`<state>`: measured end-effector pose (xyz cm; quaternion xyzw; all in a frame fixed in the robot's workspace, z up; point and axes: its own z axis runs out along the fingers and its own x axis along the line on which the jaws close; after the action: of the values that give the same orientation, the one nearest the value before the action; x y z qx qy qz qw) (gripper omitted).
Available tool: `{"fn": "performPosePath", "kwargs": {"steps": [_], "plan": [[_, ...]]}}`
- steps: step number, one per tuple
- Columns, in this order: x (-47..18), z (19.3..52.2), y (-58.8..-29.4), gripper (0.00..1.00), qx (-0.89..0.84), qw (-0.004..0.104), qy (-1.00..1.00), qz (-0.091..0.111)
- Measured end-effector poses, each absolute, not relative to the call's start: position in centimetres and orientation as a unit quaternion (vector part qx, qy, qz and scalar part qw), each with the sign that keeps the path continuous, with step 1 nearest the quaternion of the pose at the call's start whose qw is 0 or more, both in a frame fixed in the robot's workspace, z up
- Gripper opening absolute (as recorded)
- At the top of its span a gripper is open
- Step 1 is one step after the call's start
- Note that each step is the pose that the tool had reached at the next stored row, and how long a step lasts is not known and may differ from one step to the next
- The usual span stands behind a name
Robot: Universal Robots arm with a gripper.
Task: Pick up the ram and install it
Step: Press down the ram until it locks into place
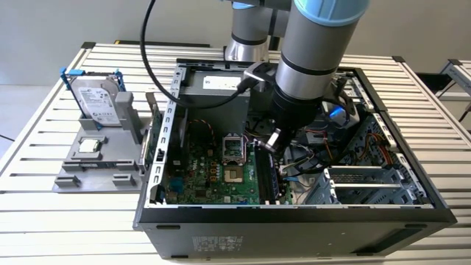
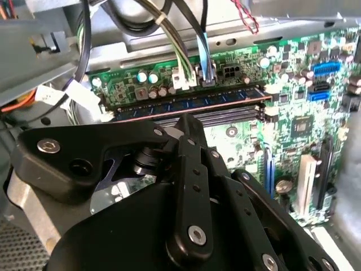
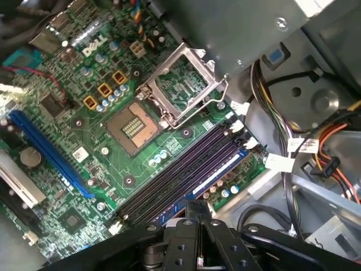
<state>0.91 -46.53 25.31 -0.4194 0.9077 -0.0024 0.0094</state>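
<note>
The ram (image 2: 192,105) lies lengthwise in the outermost memory slot of the green motherboard (image 3: 113,169), near the board's edge; its dark chips and pale label (image 3: 221,168) face sideways. My gripper (image 3: 198,205) hangs right above the slots with its black fingers pressed together and nothing between them. In the second wrist view the gripper (image 2: 188,121) has its tip just over the ram; whether they touch I cannot tell. In the exterior view the gripper (image 1: 271,141) reaches down inside the open computer case (image 1: 294,212), beside the processor socket (image 1: 231,149).
Bundles of cables (image 3: 271,107) and a drive cage (image 1: 368,182) crowd the case on the exterior view's right. Outside the case, a grey holder (image 1: 96,165) carries a silver hard drive (image 1: 99,102) and a small processor chip (image 1: 90,145). A thin green board (image 1: 151,146) stands by the case wall.
</note>
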Motion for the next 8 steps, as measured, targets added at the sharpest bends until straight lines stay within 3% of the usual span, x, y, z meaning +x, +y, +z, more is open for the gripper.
{"fn": "performPosePath", "kwargs": {"steps": [8], "plan": [[0.91, 25.31, -46.53, 0.0, -0.473, 0.009, 0.881, -0.002]]}}
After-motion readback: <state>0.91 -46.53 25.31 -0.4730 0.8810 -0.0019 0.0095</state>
